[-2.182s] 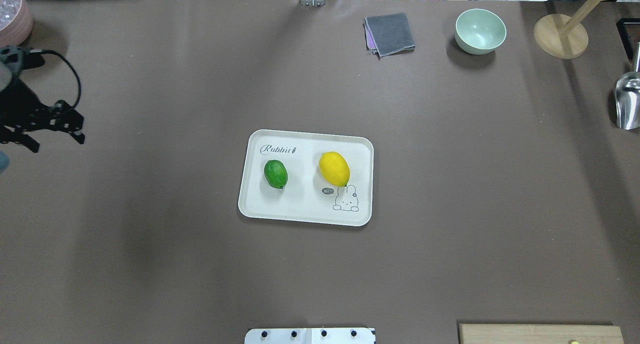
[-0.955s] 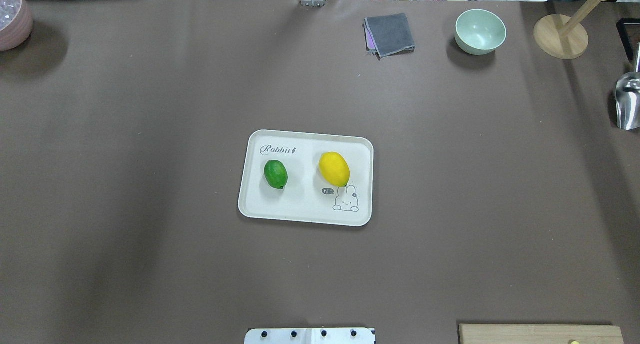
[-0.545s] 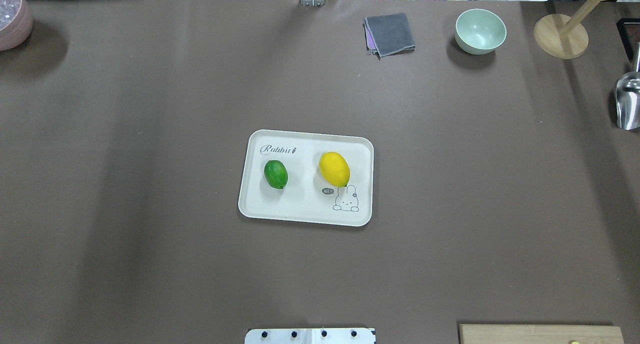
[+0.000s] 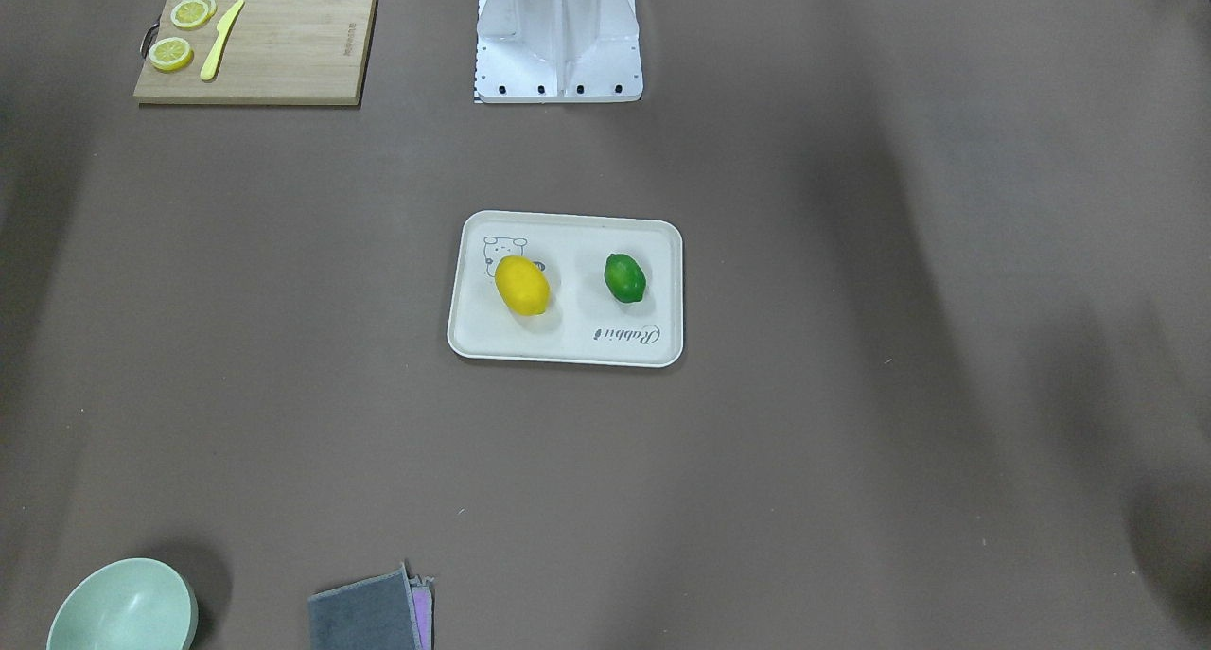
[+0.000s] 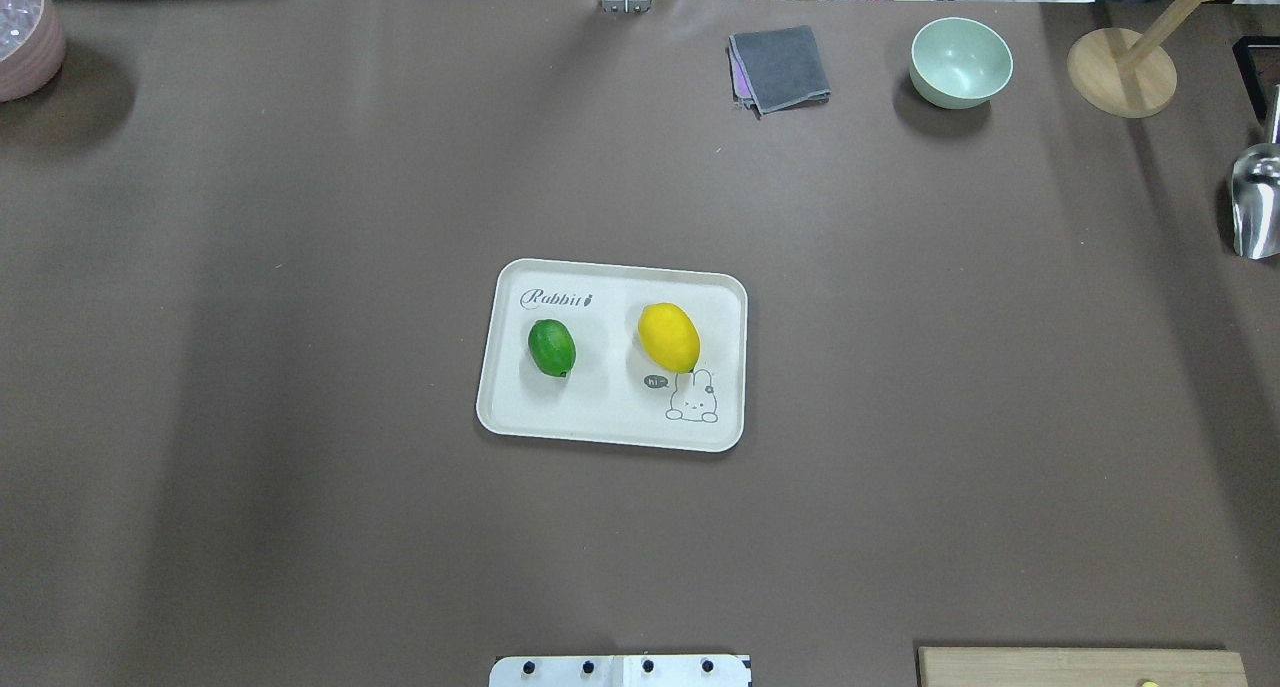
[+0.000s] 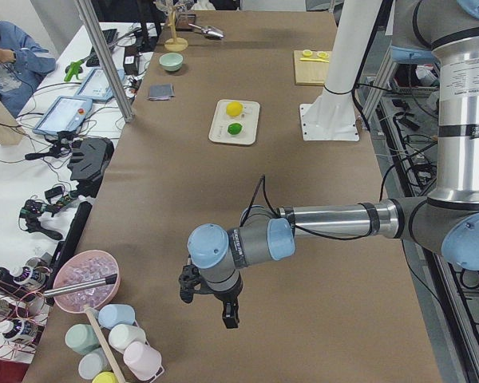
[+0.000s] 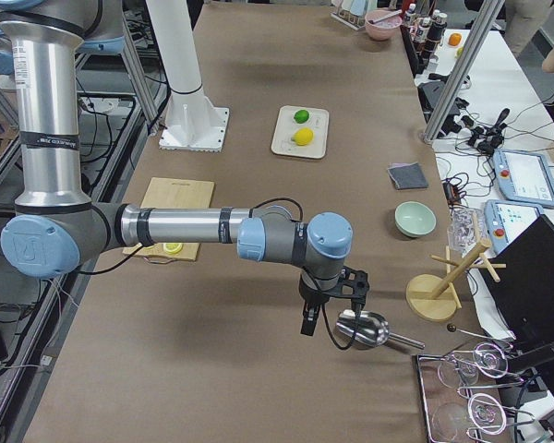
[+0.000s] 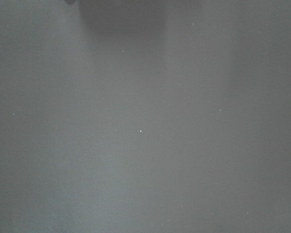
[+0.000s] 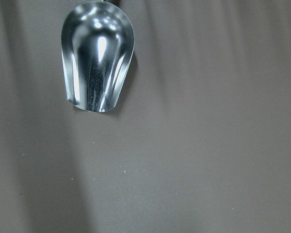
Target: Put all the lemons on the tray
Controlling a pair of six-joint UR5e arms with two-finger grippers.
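Far from tray [image 5: 610, 412], left gripper [image 6: 207, 306], right gripper [image 7: 331, 314], pointing down

I read the tray [image 5: 600, 407] as matt cream and plastic-looking. On it the green lemon [image 5: 551, 347] is glossy, while the yellow lemon [image 5: 668, 337] beside it has a softer sheen. Under the tray, the brown table cover [image 5: 300, 267] is matt and smooth. Well away from the tray are a mirror-polished metal scoop [image 9: 98, 58], a wooden cutting board [image 4: 284, 44] and a folded grey cloth [image 5: 782, 67].
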